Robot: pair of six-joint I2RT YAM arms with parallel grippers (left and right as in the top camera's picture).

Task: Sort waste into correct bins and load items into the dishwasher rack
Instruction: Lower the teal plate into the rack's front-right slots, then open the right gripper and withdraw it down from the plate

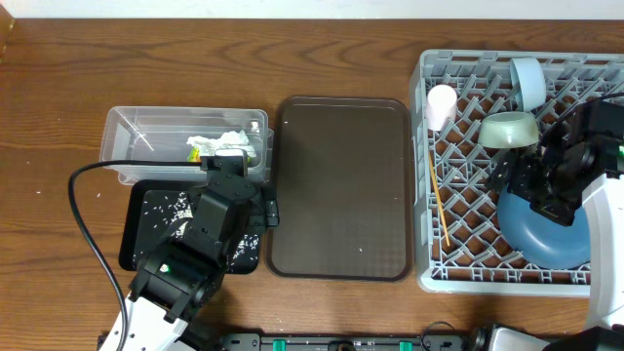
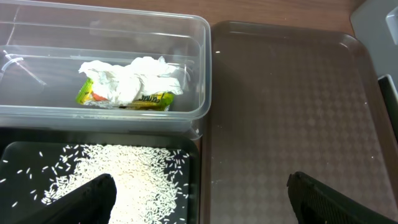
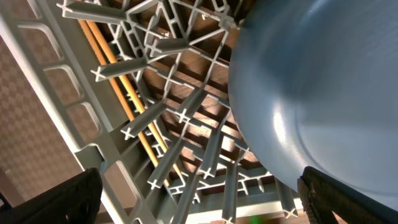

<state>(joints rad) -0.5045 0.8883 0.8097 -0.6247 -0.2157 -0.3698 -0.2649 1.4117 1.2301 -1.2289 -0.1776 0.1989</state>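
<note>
Probably robot lab; wooden table (image 1: 58, 88); dishwasher rack (image 1: 487, 280) on it

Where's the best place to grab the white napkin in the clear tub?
Probably pinch the crumpled napkin at its raised middle folds, coming straight down from above. The walls of the clear tub block a sideways approach, and the yellow-green wrapper lies against its near edge, so stay high.

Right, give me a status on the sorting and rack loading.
Done: napkin and wrapper in the clear tub, rice grains in the black tray; plate, green bowl, cup, light-blue bowl and chopsticks in the rack. In hand: nothing, left gripper and right gripper both open. Left: nothing visible.
</note>
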